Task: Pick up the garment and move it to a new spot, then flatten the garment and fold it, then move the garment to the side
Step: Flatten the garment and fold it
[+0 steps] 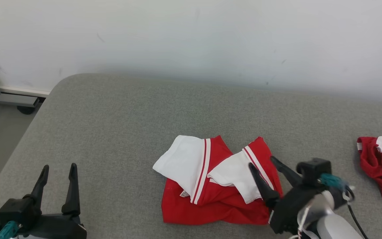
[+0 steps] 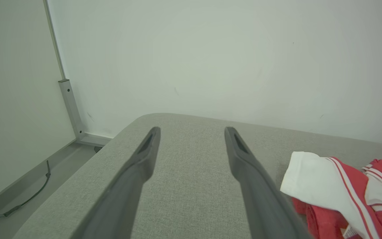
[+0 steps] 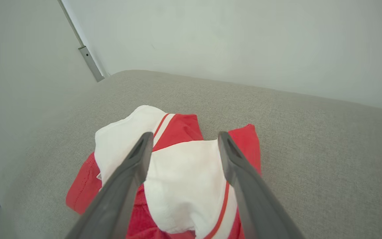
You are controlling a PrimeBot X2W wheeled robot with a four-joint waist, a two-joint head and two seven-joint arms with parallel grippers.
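Observation:
A red garment (image 1: 211,196) with white sleeves and red-and-white stripes lies crumpled near the front middle of the grey cushioned surface (image 1: 128,126). It also appears at the right edge of the left wrist view as the garment (image 2: 340,189). My right gripper (image 1: 263,160) hovers open over the garment's right side, its fingers straddling a white sleeve (image 3: 184,186) with nothing between them. My left gripper (image 1: 60,167) stands open at the lower left, well away from the cloth, over bare cushion (image 2: 191,172).
A second red-and-white cloth (image 1: 381,166) lies bunched at the right edge of the surface. A white wall (image 1: 191,39) runs behind it. Off the left edge are a floor, a metal frame post (image 2: 70,106) and a cable (image 2: 22,204).

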